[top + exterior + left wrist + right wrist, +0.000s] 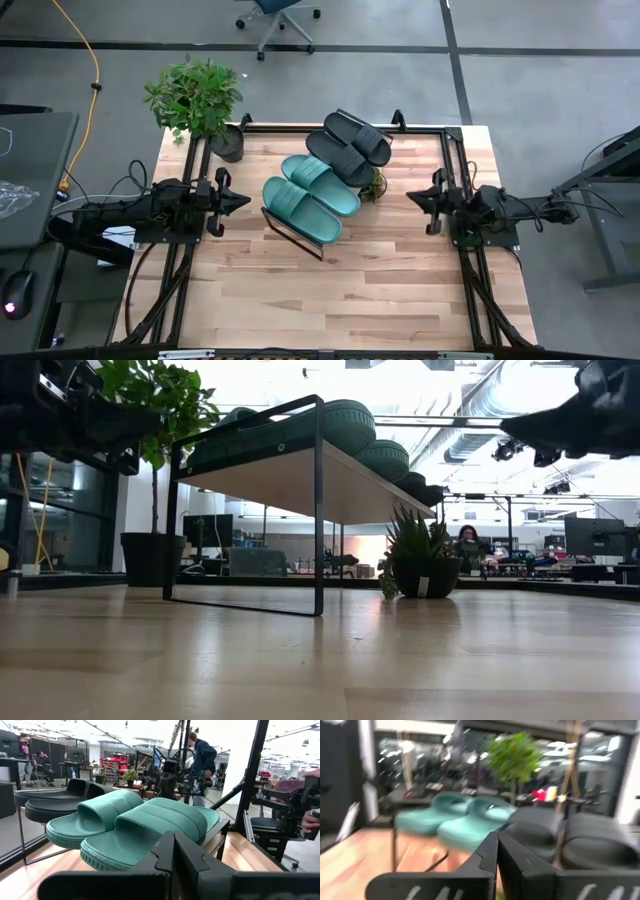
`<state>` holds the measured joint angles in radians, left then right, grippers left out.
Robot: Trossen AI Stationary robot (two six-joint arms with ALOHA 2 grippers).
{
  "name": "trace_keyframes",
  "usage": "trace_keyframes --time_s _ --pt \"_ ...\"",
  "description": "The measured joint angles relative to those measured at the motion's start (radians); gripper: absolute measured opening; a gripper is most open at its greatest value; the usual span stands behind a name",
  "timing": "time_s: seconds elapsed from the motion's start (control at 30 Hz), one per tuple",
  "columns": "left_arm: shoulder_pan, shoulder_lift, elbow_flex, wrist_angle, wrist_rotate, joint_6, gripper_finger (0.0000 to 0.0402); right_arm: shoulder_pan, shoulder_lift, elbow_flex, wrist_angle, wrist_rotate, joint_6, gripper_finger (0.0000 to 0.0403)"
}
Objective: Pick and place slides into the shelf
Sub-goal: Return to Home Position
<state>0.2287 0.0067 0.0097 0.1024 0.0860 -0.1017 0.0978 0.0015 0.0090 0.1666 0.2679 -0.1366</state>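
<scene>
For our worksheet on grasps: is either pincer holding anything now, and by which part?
Nothing is held. The left pincer and right pincer are both shut and empty, either side of the shelf, where all four slides lie.

Shelf (300,485) is standing mid-table (330,300), running slantwise from near-left to far-right. Four slides (320,180) are lying on it side by side in one row, close together: near-left pair (300,205) at one end, far-right pair (350,145) at the other.

Small potted plant (375,186) is sitting on the table just right of the shelf, beside the middle of the row. Large potted plant (200,100) is standing at the table's far-left corner.

Left gripper (246,200) is hovering left of the shelf and right gripper (410,196) right of it, with the shelf between them. Office chair (280,15) is standing on the floor beyond the table's far edge.
</scene>
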Motion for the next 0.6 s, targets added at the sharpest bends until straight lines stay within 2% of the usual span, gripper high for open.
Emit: trace_keyframes --time_s 0.2,0.37,0.6 --pt "0.0 0.0 0.0 0.0 0.0 0.0 0.0001 0.0 0.0 0.0 -0.124 -0.078 -0.001 0.0" --pt "0.0 0.0 0.0 0.0 0.0 0.0 0.0001 0.0 0.003 0.0 -0.127 -0.14 -0.025 0.0" --pt "0.0 0.0 0.0 0.0 0.0 0.0 0.0001 0.0 0.003 0.0 -0.14 -0.197 0.078 0.0"
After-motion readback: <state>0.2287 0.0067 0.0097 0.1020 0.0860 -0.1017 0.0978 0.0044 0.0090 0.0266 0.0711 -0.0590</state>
